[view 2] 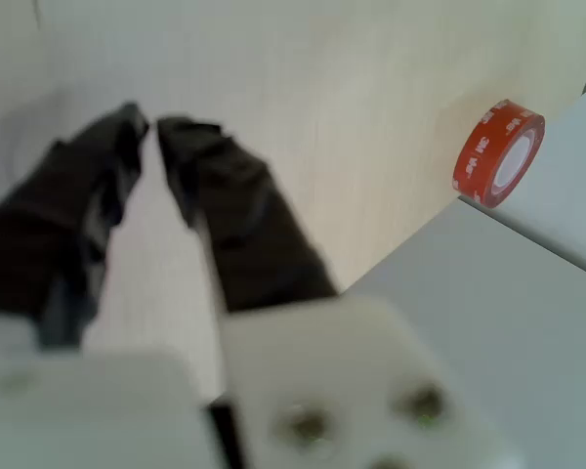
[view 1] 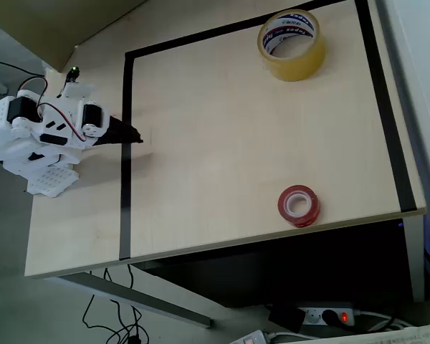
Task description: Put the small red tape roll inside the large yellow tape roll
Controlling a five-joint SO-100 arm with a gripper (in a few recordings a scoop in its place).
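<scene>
The small red tape roll (view 1: pixel 298 205) lies flat near the table's front edge, right of centre in the overhead view. In the wrist view the red roll (view 2: pixel 498 153) sits far off at the upper right, close to the table's edge. The large yellow tape roll (view 1: pixel 292 43) stands at the back right, hole upward, with its printed white core showing. My gripper (view 1: pixel 137 136) rests at the table's left side, over the black tape line and far from both rolls. Its black fingers (view 2: pixel 225 195) meet at the tips with nothing between them, so my gripper (view 2: pixel 151 124) is shut.
A black tape line (view 1: pixel 126 158) frames a rectangle on the pale wooden table (view 1: pixel 215 158). The table edge runs just below the red roll. A power strip (view 1: pixel 330 315) and cables lie on the floor under the front edge.
</scene>
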